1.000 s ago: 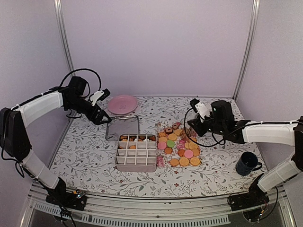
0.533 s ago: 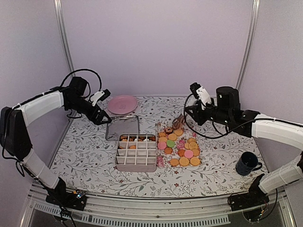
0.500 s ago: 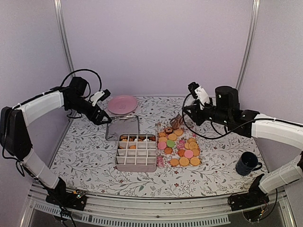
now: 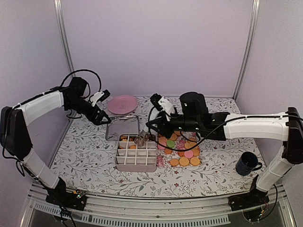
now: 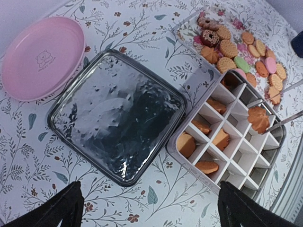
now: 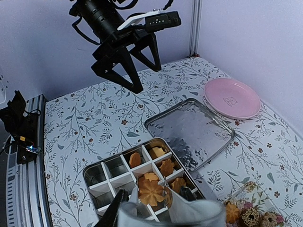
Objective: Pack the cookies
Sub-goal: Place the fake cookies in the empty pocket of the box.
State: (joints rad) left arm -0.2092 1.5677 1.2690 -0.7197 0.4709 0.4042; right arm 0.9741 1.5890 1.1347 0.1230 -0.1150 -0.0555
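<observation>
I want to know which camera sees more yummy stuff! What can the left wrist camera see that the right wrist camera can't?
Only the left wrist camera shows the big spread of loose cookies, with the green one; the right wrist camera catches just a few at its corner. Only the right wrist camera shows the left gripper whole, hanging with jaws wide open. Both show the pink plate, the shiny lid, the partly filled divided box, and the flower-shaped cookie pinched by the tongs in the right gripper over the box.
</observation>
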